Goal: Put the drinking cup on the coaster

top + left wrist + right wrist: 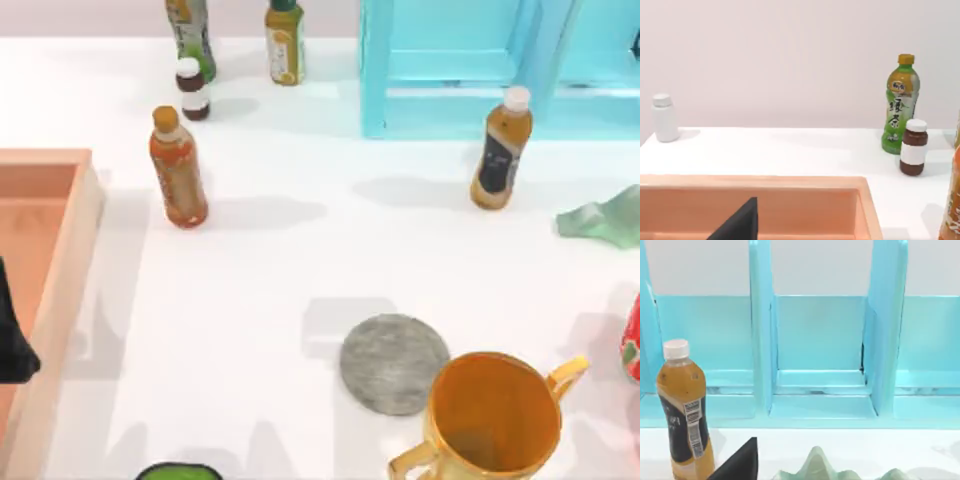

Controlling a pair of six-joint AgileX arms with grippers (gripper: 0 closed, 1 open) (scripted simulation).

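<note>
The coaster (393, 362), a flat round grey disc with a mottled surface, lies on the white table right of centre, near the front. The drinking cup, a big orange-yellow two-handled cup (495, 420), stands upright just to the coaster's right, its rim overlapping the disc's edge in the top view. My left gripper (12, 345) hangs over the wooden tray at the far left, and a dark tip of it (740, 225) rises above the tray's inside. The right gripper (740, 462) faces the turquoise shelf at the back right.
A peach wooden tray (70, 260) runs along the left edge. Several bottles stand at the back left, including an orange one (178, 168), and an amber bottle (500, 148) stands before the turquoise shelf (440, 70). A crumpled green thing (602, 220) lies far right.
</note>
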